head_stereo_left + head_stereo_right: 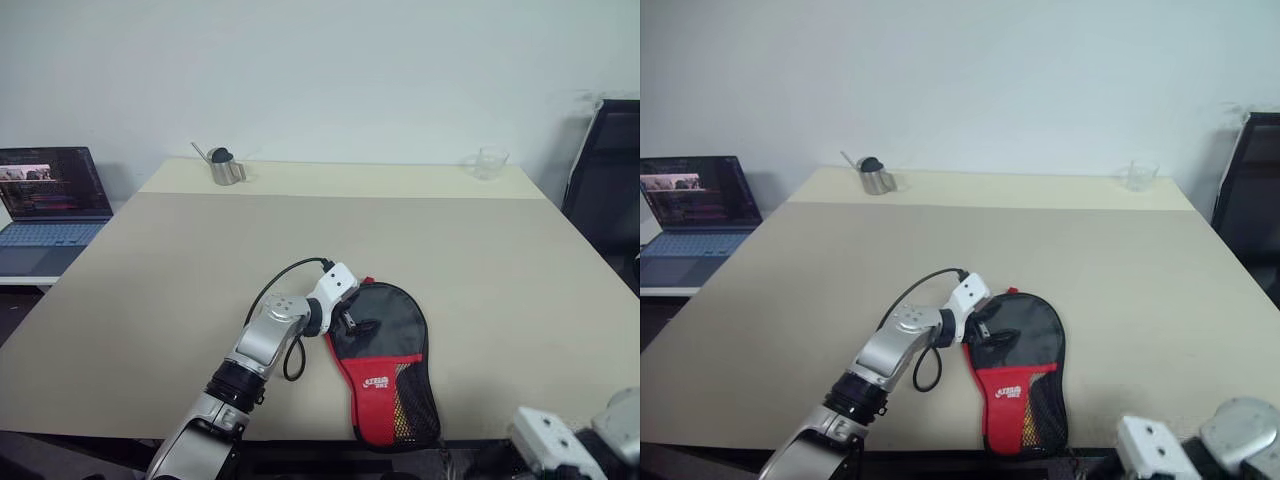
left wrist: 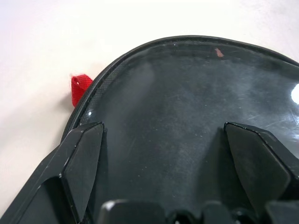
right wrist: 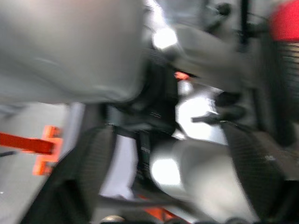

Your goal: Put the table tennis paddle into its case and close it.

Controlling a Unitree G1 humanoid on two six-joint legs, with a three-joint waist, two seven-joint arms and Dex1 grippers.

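Note:
The case (image 1: 385, 360) lies flat near the table's front edge, black on its round upper part, red with a white logo and a black mesh pocket lower down. Its edge looks shut all round, and a small red tab (image 2: 80, 88) sticks out at the rim. The table tennis paddle is hidden. My left gripper (image 1: 358, 325) rests over the case's upper left part, open, both fingers (image 2: 84, 163) spread above the black fabric. My right gripper (image 3: 173, 177) is low at the front right, off the table's edge, with its fingers wide apart and nothing between them.
A metal cup (image 1: 226, 167) stands at the table's back left and a clear glass (image 1: 490, 162) at the back right. An open laptop (image 1: 45, 205) sits on a side desk to the left. A black chair (image 1: 612, 190) stands at the right.

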